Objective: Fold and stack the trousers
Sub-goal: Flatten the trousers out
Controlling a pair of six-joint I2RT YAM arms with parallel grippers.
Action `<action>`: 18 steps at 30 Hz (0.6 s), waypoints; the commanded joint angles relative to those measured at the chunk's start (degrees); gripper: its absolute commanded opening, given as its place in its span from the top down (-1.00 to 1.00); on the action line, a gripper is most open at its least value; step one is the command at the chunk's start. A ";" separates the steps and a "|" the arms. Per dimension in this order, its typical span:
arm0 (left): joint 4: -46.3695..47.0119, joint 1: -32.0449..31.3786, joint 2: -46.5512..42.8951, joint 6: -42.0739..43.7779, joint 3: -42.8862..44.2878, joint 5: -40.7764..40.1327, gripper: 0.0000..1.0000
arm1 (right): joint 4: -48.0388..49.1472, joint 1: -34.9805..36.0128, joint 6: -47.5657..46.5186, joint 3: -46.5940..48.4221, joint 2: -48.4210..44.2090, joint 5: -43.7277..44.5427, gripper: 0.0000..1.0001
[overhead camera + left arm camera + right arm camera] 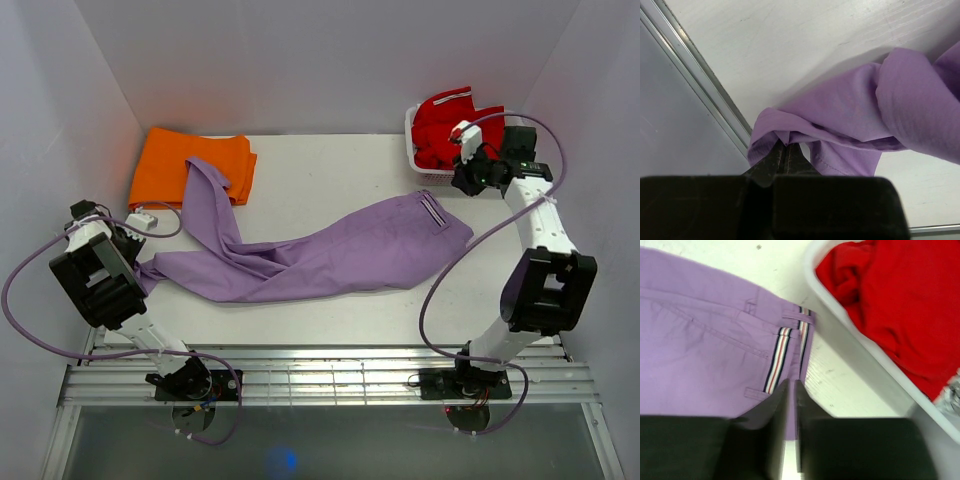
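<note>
Trousers [330,255] hem (pinched) between left fingers [776,159]

The white tabletop [330,170] holds purple trousers [330,255] spread across the middle, an orange cloth [180,165] far left, and a white basket [411,140] far right.

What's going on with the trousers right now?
The left gripper is shut on a leg cuff of the trousers at the far left. The trousers lie spread out and unfolded, with the other leg crossing onto the orange garment. The right gripper hangs just past the waistband, beside the basket of red clothes. Its fingers are nearly together and seem to hold nothing. No fold is made yet.
</note>
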 commanded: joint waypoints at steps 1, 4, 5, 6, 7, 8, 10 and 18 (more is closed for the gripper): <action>-0.99 0.27 -0.28 -1.55 2.25 2.63 1.00 | -1.25 -0.77 -1.74 -1.56 -0.96 2.61 0.32; -1.00 0.27 0.08 -2.34 2.52 2.89 1.00 | 1.11 -0.77 4.74 -1.55 1.32 3.40 -0.10; -1.00 0.27 0.25 -2.52 2.52 2.90 1.00 | 2.78 -0.77 6.70 -2.25 1.50 3.49 -0.17; -1.00 0.27 0.25 -2.69 2.26 2.90 1.00 | 6.45 -0.77 8.37 -3.12 1.68 3.40 -0.19; -1.00 0.27 0.25 -2.70 2.08 2.90 1.00 | 8.31 -0.68 9.60 -5.13 1.77 3.57 -0.19; -1.00 0.27 0.16 -2.70 1.90 3.07 1.00 | 10.07 -0.16 11.70 -5.94 1.94 3.92 -0.19; -1.00 0.27 0.16 -2.87 1.29 3.07 1.00 | 12.37 0.37 12.77 -6.73 3.34 5.24 -0.16; -0.73 0.27 1.22 -3.66 0.67 3.16 1.00 | 19.93 2.04 17.17 -8.41 9.75 7.44 -0.14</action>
